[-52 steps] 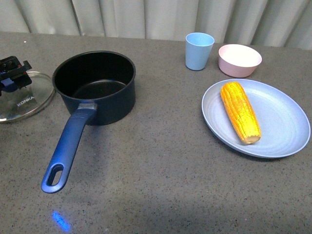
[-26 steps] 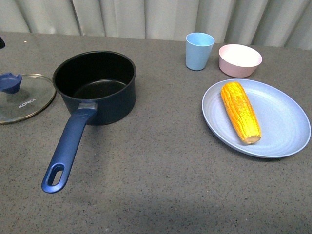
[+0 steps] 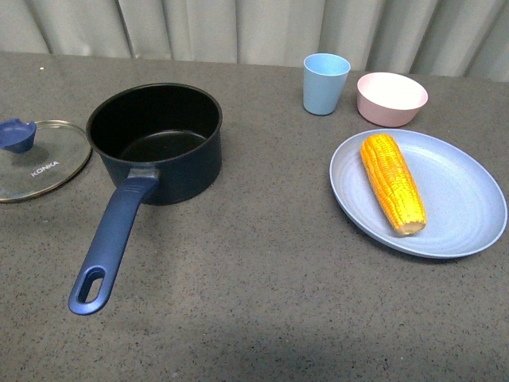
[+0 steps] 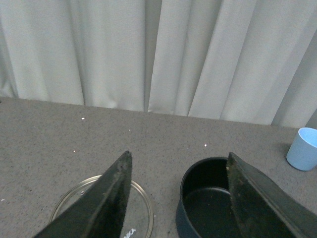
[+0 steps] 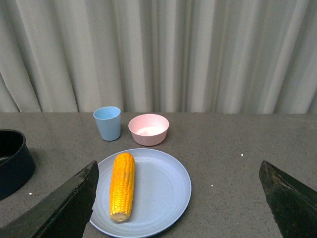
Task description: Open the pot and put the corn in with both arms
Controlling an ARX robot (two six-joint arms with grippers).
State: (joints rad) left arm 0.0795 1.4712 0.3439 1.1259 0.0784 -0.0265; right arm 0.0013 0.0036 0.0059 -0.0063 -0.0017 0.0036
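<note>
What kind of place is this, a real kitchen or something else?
Probably a staged test setup, not a real kitchen: a grey speckled countertop backed by pale curtains, with a pot and corn on a plate laid out.

Resting directly on the speckled grey tabletop point(image 3: 262, 318): at left, round glass lid point(image 3: 48, 171); just right, dark navy-blue round saucepan point(image 3: 183, 171); far right, pale blue plastic cup point(image 3: 324, 83), pink bowl point(image 3: 390, 99); nearer, wide pale blue plate point(image 3: 461, 199).

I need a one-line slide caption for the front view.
Open dark-blue saucepan, glass lid beside it; yellow corn cob lying on a light-blue plate.
</note>
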